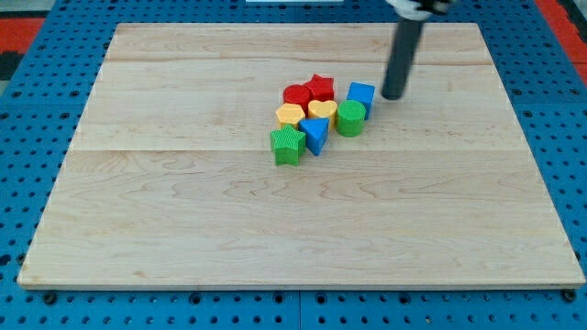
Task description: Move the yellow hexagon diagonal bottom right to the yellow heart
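Note:
The yellow hexagon (290, 115) lies in a tight cluster near the board's middle, touching the yellow heart (321, 110) on its right. My tip (393, 95) stands at the view's right of the cluster, just right of the blue cube (360, 95) and apart from both yellow blocks. The rod rises from the tip to the view's top edge.
A red cylinder (297, 93) and a red star (319, 87) sit above the yellow blocks. A green cylinder (349, 118) is right of the heart. A blue triangular block (315, 134) and a green star (287, 145) lie below. The wooden board (183, 202) sits on a blue pegboard.

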You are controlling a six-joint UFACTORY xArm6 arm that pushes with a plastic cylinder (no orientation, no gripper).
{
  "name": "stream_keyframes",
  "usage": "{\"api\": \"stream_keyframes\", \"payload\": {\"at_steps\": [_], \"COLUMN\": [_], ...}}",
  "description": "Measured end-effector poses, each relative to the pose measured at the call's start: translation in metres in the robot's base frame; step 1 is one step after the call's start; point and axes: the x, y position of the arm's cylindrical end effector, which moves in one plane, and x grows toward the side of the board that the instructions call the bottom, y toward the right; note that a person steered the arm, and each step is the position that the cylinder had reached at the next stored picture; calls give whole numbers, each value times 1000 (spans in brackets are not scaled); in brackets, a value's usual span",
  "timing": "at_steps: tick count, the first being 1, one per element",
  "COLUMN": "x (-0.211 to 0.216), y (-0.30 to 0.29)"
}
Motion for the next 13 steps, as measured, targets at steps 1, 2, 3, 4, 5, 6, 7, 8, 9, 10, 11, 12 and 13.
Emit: {"api": "stream_keyframes", "payload": {"at_steps": [1, 2, 3, 4, 5, 6, 7, 8, 9, 10, 11, 12, 13], "x": [16, 66, 112, 90, 28, -31, -30, -21, -20, 11, 57, 95, 125], "y": [-28, -6, 10, 32, 47, -11, -89, -155, -170, -166, -141, -77, -67]}}
